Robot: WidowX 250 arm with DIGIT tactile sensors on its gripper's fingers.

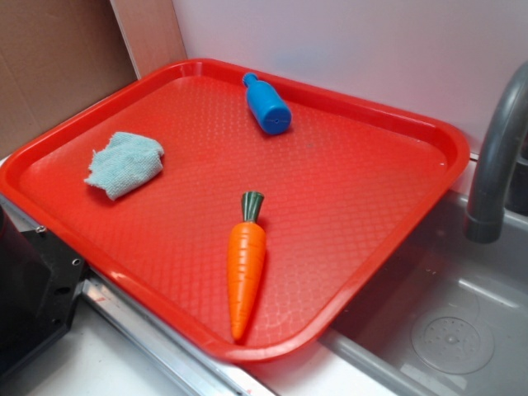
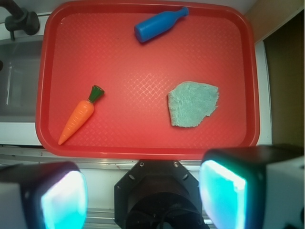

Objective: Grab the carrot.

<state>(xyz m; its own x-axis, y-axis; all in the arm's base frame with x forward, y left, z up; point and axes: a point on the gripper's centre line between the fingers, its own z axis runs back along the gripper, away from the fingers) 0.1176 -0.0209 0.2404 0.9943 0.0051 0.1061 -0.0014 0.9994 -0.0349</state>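
Observation:
The orange carrot (image 1: 247, 268) with a dark green stem lies flat on the red tray (image 1: 346, 206), near its front edge, tip toward the front. In the wrist view the carrot (image 2: 78, 118) lies at the tray's left side. My gripper (image 2: 143, 198) is open and empty, high above the near side of the tray, its two pads (image 2: 64, 200) wide apart. The gripper does not show in the exterior view.
A blue bottle (image 1: 266, 104) lies at the back of the tray and a light green cloth (image 1: 124, 163) at its left. A grey sink (image 1: 450, 313) with a faucet (image 1: 499, 157) is at the right. The robot's black base (image 1: 33, 285) is at the left front.

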